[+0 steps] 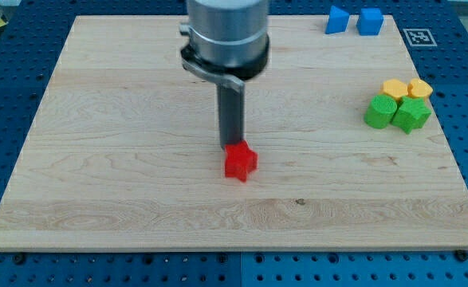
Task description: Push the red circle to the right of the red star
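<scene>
Front edge: you see the wooden board [138, 215] start near the bottom of the frame. It lies on a blue table with holes [10, 271].

Red star: you find the red star [240, 162] a bit below the middle of the frame. It is the block closest to you. It sits flat on the board, well apart from all the other blocks.

Tip: my tip [232, 147] is at the top edge of the red star, on its far side. It looks like it is touching the star, but you cannot be sure from this view. The dark rod goes straight up from there into the big grey arm part [224, 36] at the top middle of the frame.

Claw: you will see no claw on this arm. It ends in the rod, so nothing is held or squeezed.

Red circle: you cannot see a red circle. The only red block that shows is the star.

Green blocks: two green blocks [397, 112] sit at the right side of the frame, side by side and touching. One is a circle, the other a star.

Yellow blocks: two yellow blocks [407, 88] sit just behind the green ones, touching them.

Blue blocks: two blue blocks [354, 21] sit in the upper right of the frame, just beside each other.

Marker: a small black and white square [418, 37] sits on the blue table, just right of the board's upper right corner.
</scene>
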